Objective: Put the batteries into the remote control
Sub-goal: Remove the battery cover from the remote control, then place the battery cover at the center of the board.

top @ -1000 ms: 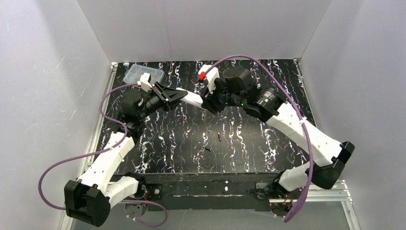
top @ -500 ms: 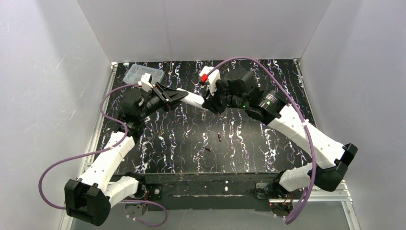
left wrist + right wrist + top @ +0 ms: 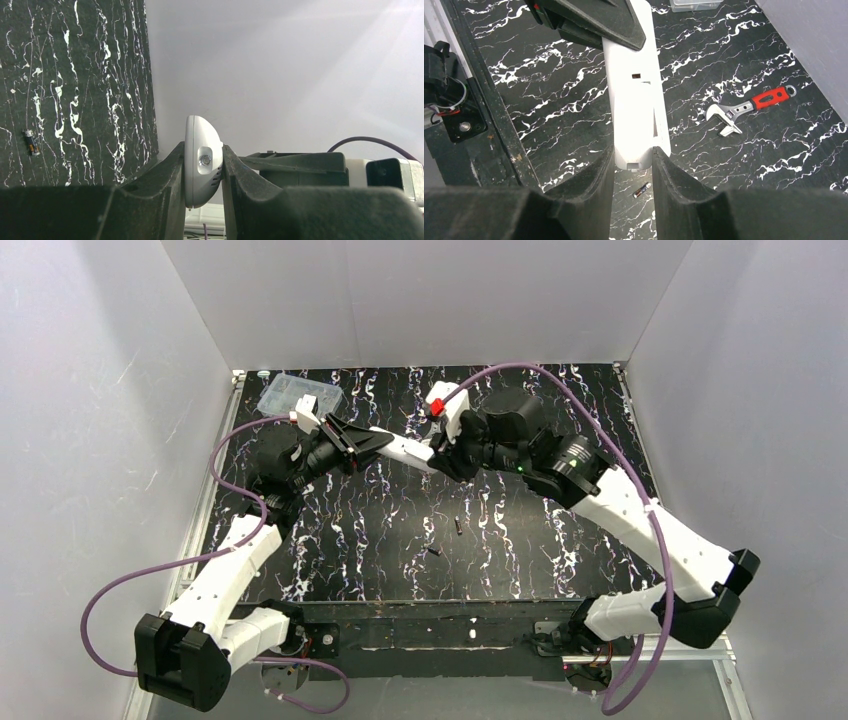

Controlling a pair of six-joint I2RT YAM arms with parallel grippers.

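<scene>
The white remote control (image 3: pixel 405 447) hangs in the air above the back middle of the table, held at one end. My left gripper (image 3: pixel 376 438) is shut on its left end; in the left wrist view the remote's rounded end (image 3: pixel 202 167) sits clamped between the fingers (image 3: pixel 170 170). My right gripper (image 3: pixel 441 452) is shut on its battery cover, which is coming off; in the right wrist view the remote (image 3: pixel 636 100) runs away from the jaws towards the left gripper (image 3: pixel 594 20). Two batteries (image 3: pixel 457 526) (image 3: pixel 434 551) lie on the table below. One battery shows under the remote (image 3: pixel 641 190) and one in the left wrist view (image 3: pixel 31 142).
A clear plastic compartment box (image 3: pixel 298 395) stands at the back left corner. A red-handled wrench (image 3: pixel 749 107) lies on the table to the right of the remote, hidden under the right arm in the top view. White walls close in three sides.
My right arm has shifted to the right, wrist and elbow with it. The remote stays held in my left gripper while the right one pulls its battery cover away. The batteries have not moved.
</scene>
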